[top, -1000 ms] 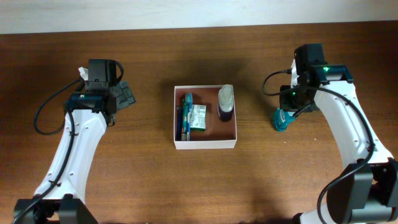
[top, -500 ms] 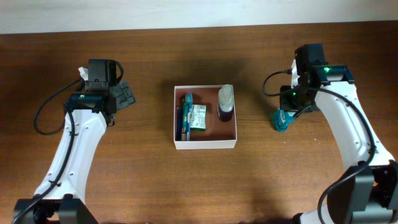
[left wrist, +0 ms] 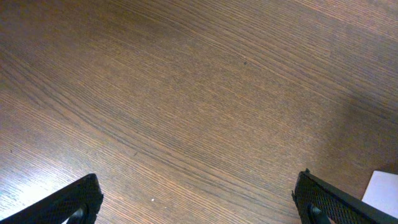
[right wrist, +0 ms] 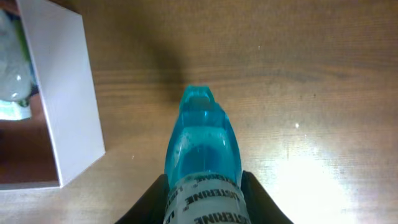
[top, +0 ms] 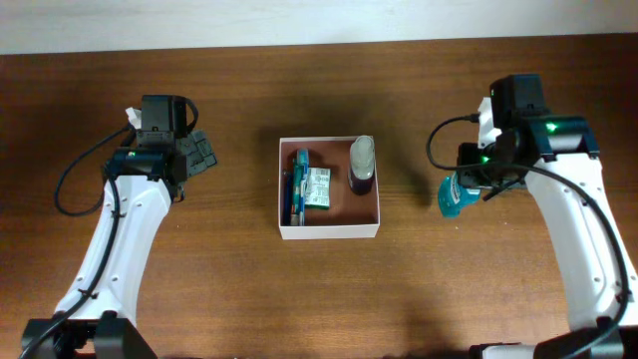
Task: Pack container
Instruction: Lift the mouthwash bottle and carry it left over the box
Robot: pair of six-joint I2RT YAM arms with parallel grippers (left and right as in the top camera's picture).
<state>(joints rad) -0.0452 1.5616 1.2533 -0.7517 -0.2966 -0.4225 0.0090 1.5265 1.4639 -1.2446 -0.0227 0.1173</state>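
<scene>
The container [top: 329,232], a square white-walled box with a reddish-brown inside, sits mid-table. It holds a blue item [top: 297,185], a green-and-white packet [top: 318,188] and a dark bottle with a grey cap [top: 362,165]. To its right, my right gripper [top: 467,185] is shut on a clear blue mouthwash bottle [top: 453,196], held a little above the wood. In the right wrist view the bottle [right wrist: 203,149] points away between the fingers [right wrist: 155,196], and the container wall [right wrist: 62,93] stands at the left. My left gripper [top: 202,152] is open over bare wood, left of the container.
The brown wooden table [top: 329,299] fills the view, with a pale wall strip [top: 299,20] along its far edge. In the left wrist view the left gripper [left wrist: 199,208] has only wood between its fingers; a white corner [left wrist: 382,190] shows at the right.
My right arm has shifted to the right and risen, carrying the blue bottle off the table. The left arm and the container's contents have not moved.
</scene>
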